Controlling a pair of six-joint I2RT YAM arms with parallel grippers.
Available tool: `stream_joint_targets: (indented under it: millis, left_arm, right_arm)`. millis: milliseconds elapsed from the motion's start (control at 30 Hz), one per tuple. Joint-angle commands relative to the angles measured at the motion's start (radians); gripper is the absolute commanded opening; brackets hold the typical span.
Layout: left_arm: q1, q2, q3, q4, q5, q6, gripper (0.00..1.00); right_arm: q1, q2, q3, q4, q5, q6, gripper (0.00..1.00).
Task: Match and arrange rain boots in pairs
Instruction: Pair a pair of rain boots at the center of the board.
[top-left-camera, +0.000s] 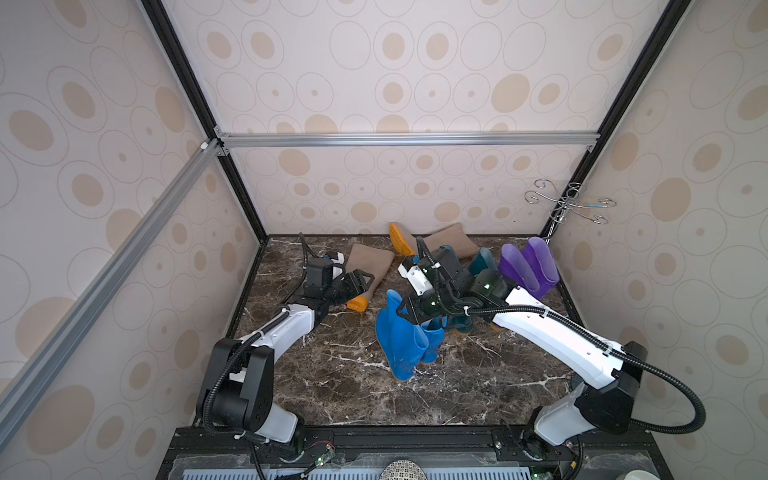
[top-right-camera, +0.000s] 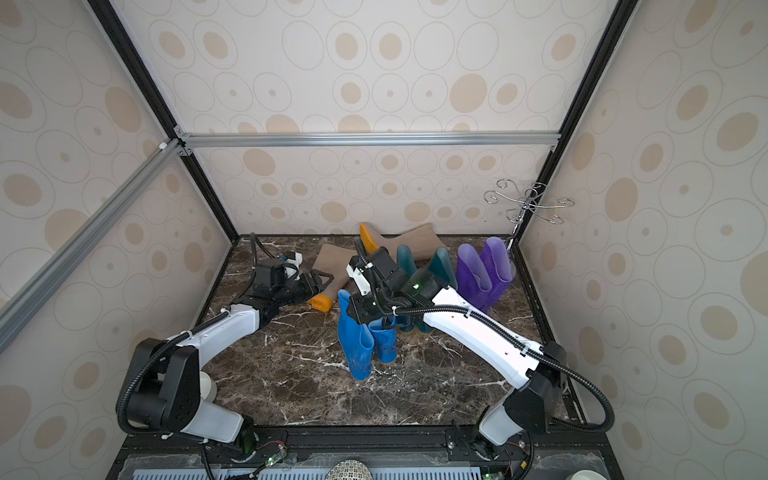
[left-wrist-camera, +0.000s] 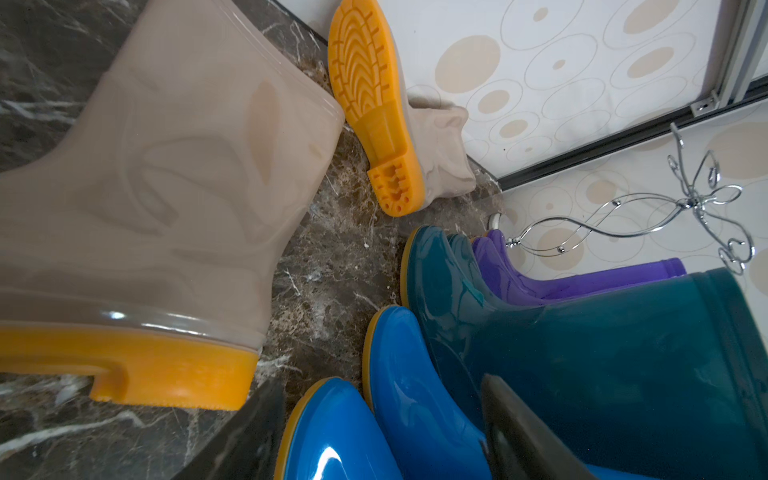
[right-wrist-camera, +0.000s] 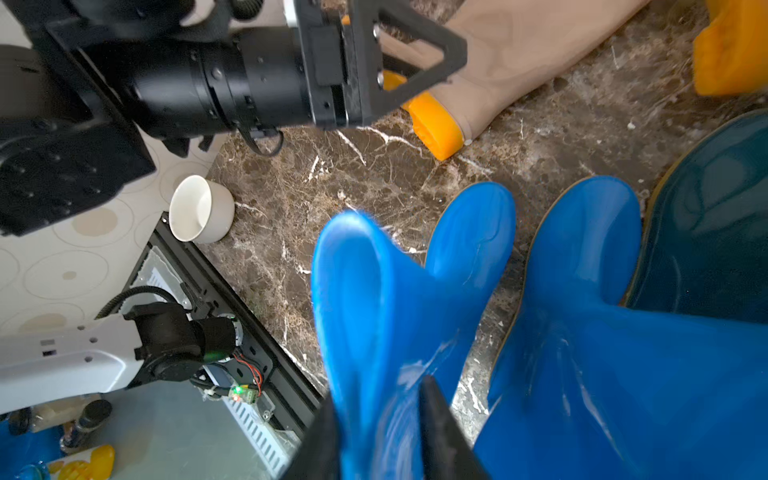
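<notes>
My left hand hangs wide open and holds nothing. It sits just beside the heel of a beige boot that lies on its side on the table, and I cannot tell whether a finger touches it. My right hand has its jaws partly apart around the cuff of a blue boot. That cuff is blurred, so I cannot tell whether the fingers press on it or stand clear. This boot stands on its sole mid-table, just beside its blue partner. The purple pair stands upright in the far right corner. My right arm covers most of the teal pair, between blue and purple, so only their tops and lower ends show in both top views. The second beige boot lies against the back wall, sole outward, partly hidden
</notes>
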Motion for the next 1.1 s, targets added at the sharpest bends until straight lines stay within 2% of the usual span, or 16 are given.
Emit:
stream_joint_targets:
  millis: [0, 133, 300, 467, 700, 833, 900, 933, 1067]
  left_arm:
    - [-0.008, -0.003, 0.010, -0.058, -0.027, 0.069, 0.74]
    - [-0.008, -0.028, 0.014, -0.126, -0.042, 0.104, 0.74]
    - [-0.010, -0.067, -0.011, -0.205, -0.053, 0.111, 0.74]
    - [-0.013, -0.097, -0.073, -0.230, -0.050, 0.102, 0.75]
    - [-0.048, -0.096, -0.139, -0.213, -0.044, 0.074, 0.74]
    - [-0.056, -0.099, -0.185, -0.203, -0.054, 0.063, 0.73]
    - [-0.059, -0.100, -0.205, -0.190, -0.048, 0.054, 0.71]
    - [-0.062, -0.098, -0.214, -0.181, -0.046, 0.047, 0.70]
    - [-0.084, -0.078, -0.232, -0.144, -0.040, 0.030, 0.68]
  right_arm:
    - [0.001, -0.021, 0.080, 0.001, 0.043, -0.027, 0.51]
    - [0.002, -0.044, 0.156, -0.058, 0.091, -0.062, 0.58]
    - [0.002, -0.049, 0.194, -0.218, 0.210, -0.085, 0.60]
    - [0.002, -0.031, 0.196, -0.326, 0.265, -0.081, 0.61]
    - [0.006, 0.011, 0.193, -0.339, 0.195, -0.093, 0.64]
    - [0.012, 0.026, 0.204, -0.354, 0.194, -0.093, 0.65]
    - [0.012, 0.035, 0.210, -0.364, 0.189, -0.087, 0.71]
    - [0.013, 0.041, 0.209, -0.362, 0.179, -0.087, 0.78]
    - [0.020, 0.067, 0.221, -0.353, 0.172, -0.091, 0.80]
